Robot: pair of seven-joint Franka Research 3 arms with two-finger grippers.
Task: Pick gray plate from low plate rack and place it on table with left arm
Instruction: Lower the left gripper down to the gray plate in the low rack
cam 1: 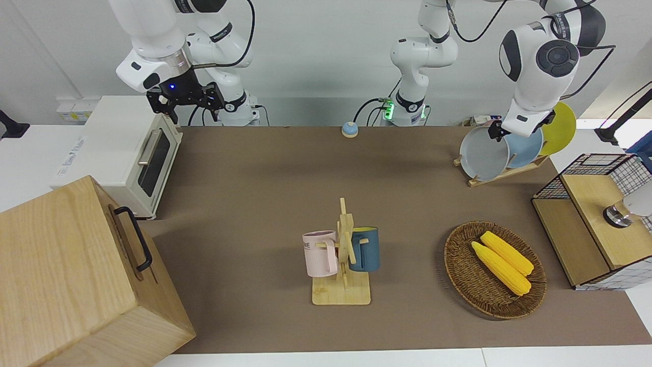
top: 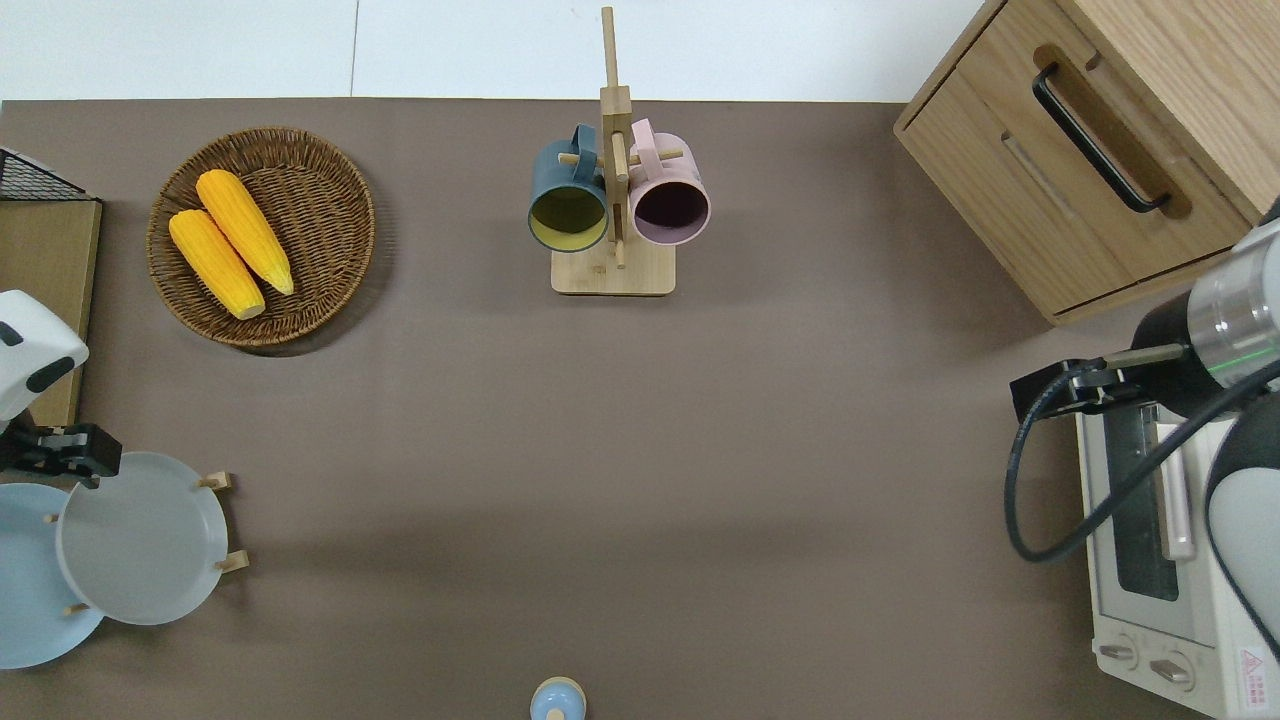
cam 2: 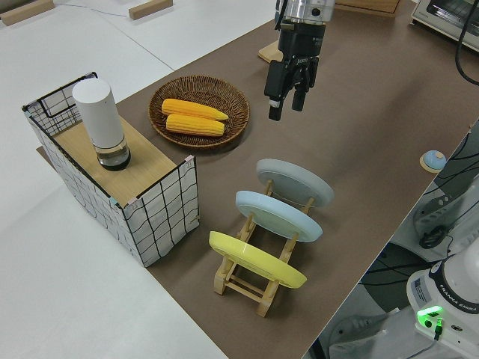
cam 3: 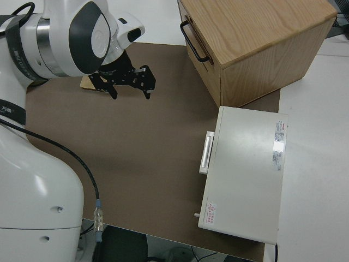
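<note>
The gray plate point(cam 1: 483, 154) point(top: 140, 540) point(cam 2: 294, 182) stands on edge in the low plate rack point(cam 1: 501, 176) point(cam 2: 254, 288), in the slot nearest the table's middle, at the left arm's end of the table point(cam 1: 265, 193). My left gripper point(cam 1: 495, 134) point(top: 58, 452) point(cam 2: 287, 108) hangs over the plate's upper rim with its fingers open and nothing between them. In the left side view a gap shows between the fingertips and the plate. My right arm is parked, its gripper point(cam 1: 187, 104) point(cam 3: 131, 93) open.
A light blue plate point(cam 1: 527, 148) and a yellow plate point(cam 1: 560, 127) fill the rack's other slots. A wicker basket point(cam 1: 461, 278) with corn, a wire-sided shelf point(cam 1: 596, 214), a mug stand point(cam 1: 341, 293), a toaster oven point(cam 1: 132, 153), a wooden cabinet point(cam 1: 66, 275) and a small blue bell point(cam 1: 349, 129) are on the table.
</note>
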